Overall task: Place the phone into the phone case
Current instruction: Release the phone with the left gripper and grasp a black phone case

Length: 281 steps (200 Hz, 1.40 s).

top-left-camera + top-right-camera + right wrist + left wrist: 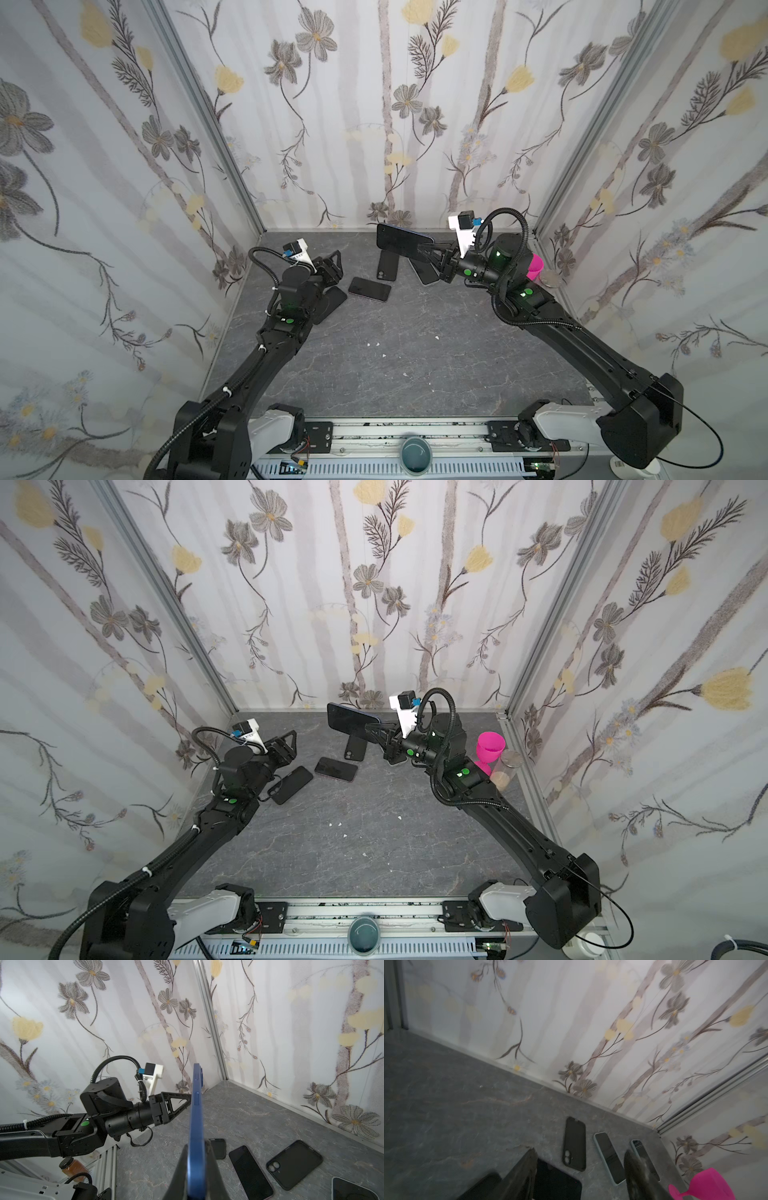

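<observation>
- So, right gripper (424, 249) is clenched on blue phone (401, 240), raised at 12 o'clock of table (415, 353).
- Black phone case (386, 266) lies flat beneath it.
- Left gripper (336, 262) spread, empty, at 10 o'clock.

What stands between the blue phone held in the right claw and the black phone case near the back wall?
Nothing visible. The right claw holds the blue phone in the air; the black phone case lies flat on the grey table, nothing on it. The dark phone lies beside it, not on it.
</observation>
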Tool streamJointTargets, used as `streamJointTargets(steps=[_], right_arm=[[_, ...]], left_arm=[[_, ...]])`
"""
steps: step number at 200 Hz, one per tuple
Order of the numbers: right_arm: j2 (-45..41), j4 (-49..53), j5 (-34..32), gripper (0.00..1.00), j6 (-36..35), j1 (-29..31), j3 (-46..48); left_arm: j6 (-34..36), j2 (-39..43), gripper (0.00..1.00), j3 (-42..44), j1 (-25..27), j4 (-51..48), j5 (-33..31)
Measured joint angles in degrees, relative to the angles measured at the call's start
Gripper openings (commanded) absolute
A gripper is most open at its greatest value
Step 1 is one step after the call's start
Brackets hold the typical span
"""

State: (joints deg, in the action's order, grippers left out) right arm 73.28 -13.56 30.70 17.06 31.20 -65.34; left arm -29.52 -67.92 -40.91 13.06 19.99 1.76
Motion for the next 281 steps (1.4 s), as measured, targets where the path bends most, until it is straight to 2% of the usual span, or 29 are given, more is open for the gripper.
streamJointTargets(steps=[34, 67, 130, 179, 281], right_arm=[[0.0, 0.9, -1.3, 0.0, -1.0, -0.4, 0.0], [0.0, 2.4, -2.4, 0.0, -1.9, -0.4, 0.0], [-0.2, 3.5, -2.6, 0.0, -3.8, -0.4, 0.1], [-0.8, 5.2, -2.6, 0.0, -5.2, -0.4, 0.3], [-1.4, 6.0, -2.8, 0.0, -5.8, -0.4, 1.0]], left_arm=[[0.9, -8.2, 0.63, -3.9, -0.2, -9.2, 0.1], [2.8, -15.6, 0.62, -8.4, -2.0, -16.4, 3.1], [6.9, -25.9, 0.61, -13.4, -3.4, -24.1, 9.4], [9.0, -31.3, 0.61, -16.8, -3.4, -27.5, 11.3], [14.2, -37.2, 0.61, -21.6, -3.2, -34.7, 12.9]])
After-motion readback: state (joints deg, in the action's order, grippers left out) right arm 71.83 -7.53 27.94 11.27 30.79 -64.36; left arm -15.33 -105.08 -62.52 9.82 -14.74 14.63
